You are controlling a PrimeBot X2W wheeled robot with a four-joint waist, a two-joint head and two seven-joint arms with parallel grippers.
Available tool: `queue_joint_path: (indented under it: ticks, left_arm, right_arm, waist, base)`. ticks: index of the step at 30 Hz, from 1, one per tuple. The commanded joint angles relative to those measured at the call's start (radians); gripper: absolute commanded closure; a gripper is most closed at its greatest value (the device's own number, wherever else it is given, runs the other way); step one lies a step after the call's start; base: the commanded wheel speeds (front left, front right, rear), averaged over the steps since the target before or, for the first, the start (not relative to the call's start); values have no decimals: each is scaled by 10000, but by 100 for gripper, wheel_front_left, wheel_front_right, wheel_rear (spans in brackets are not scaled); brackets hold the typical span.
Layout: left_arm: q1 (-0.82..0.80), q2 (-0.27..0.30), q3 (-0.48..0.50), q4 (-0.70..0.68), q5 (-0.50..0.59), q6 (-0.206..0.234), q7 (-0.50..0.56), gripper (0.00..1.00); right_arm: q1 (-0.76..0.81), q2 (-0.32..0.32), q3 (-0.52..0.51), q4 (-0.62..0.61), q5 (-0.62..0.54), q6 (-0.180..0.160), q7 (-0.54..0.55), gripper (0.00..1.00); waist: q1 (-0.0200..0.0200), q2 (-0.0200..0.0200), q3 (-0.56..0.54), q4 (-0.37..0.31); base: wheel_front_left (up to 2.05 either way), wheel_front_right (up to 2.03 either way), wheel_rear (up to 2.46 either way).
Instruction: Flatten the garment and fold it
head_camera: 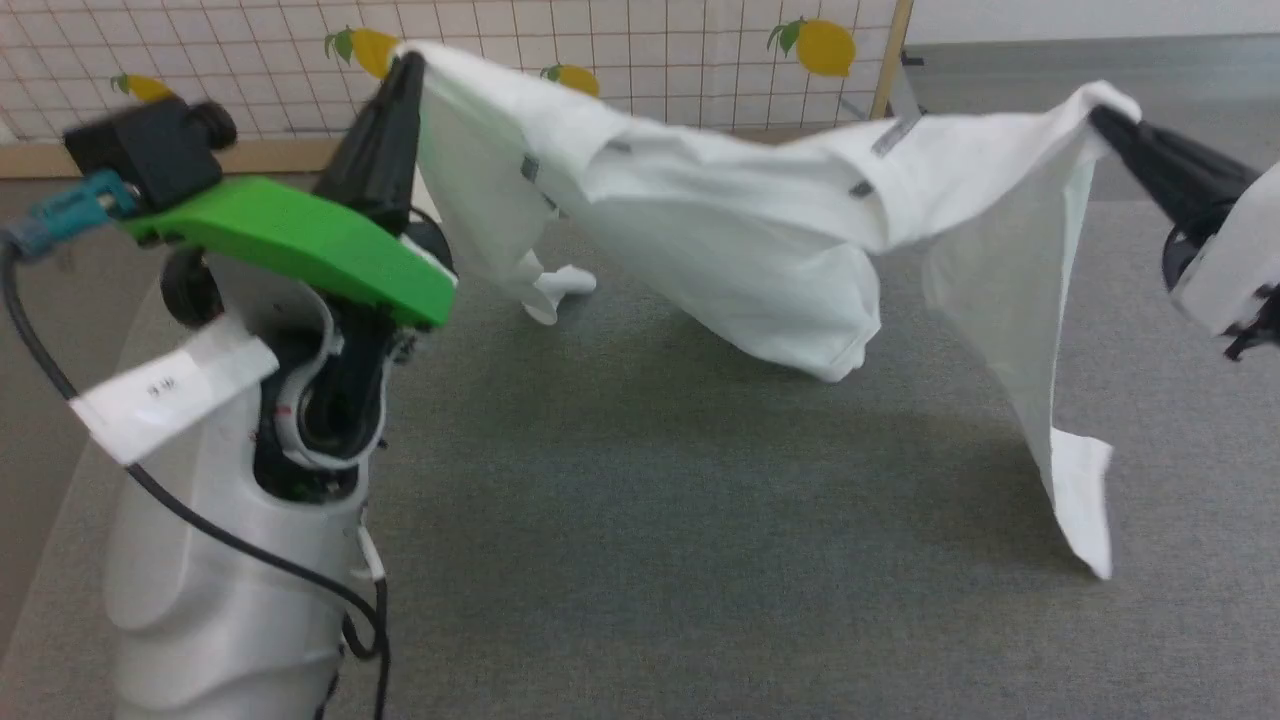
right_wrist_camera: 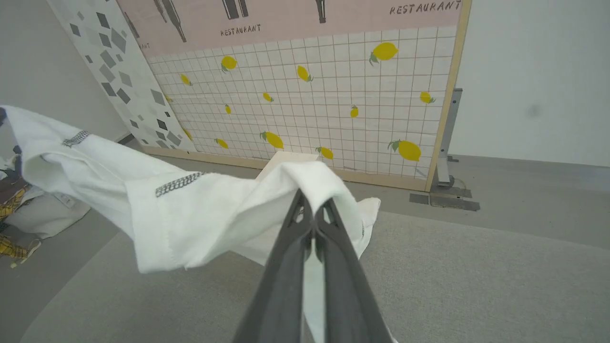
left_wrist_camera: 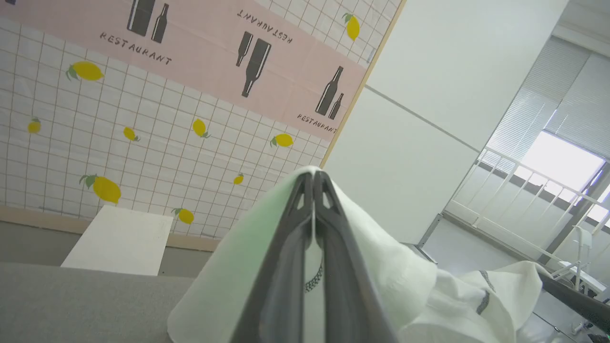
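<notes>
Found garment [head_camera: 740, 210] strung aloft over surface [head_camera: 640, 540], clamped at one edge in left gripper [head_camera: 405, 70], at the opposite edge in right gripper [head_camera: 1105, 115]. Judged spread apart to shake out for flattening. Noted middle sagging, sleeves dangling low.

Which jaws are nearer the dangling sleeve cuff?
Right. The cuff hangs below the right jaws, on cloth they pinch; the left jaws grip the garment at its opposite end.
</notes>
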Motion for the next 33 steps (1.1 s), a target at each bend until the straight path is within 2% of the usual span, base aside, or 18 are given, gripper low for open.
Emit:
queue_joint_path:
  ticks: [1,9,19,27,33]
  left_arm:
    - [-584,187,47,71,84,-107,99,100]
    - [-3110,644,88,879,501,-166,432,100]
    - [-4816,1035,14,2410,953,-102,655,100]
    - [-5634,1259,-151,3362,1320,10,758,100]
    - [-7081,1601,-472,4197,1923,81,1065,100]
  right_arm:
    - [-425,-67,-144,-47,126,-13,223,100]
    - [-2316,-633,-178,298,79,-13,1442,100]
    - [-3745,-673,215,1152,-101,-13,2337,100]
    - [-4666,-890,498,1833,-427,-13,2222,100]
    - [-6079,-954,556,2463,-908,-13,1378,100]
  waist:
    - [0,0,-341,-174]
    - [0,0,-657,-341]
    - [0,0,-360,-572]
    - [0,0,845,-635]
    - [0,0,2362,-742]
  base:
    - [0,0,0]
    - [0,0,0]
    - [0,0,0]
    - [0,0,0]
    - [0,0,0]
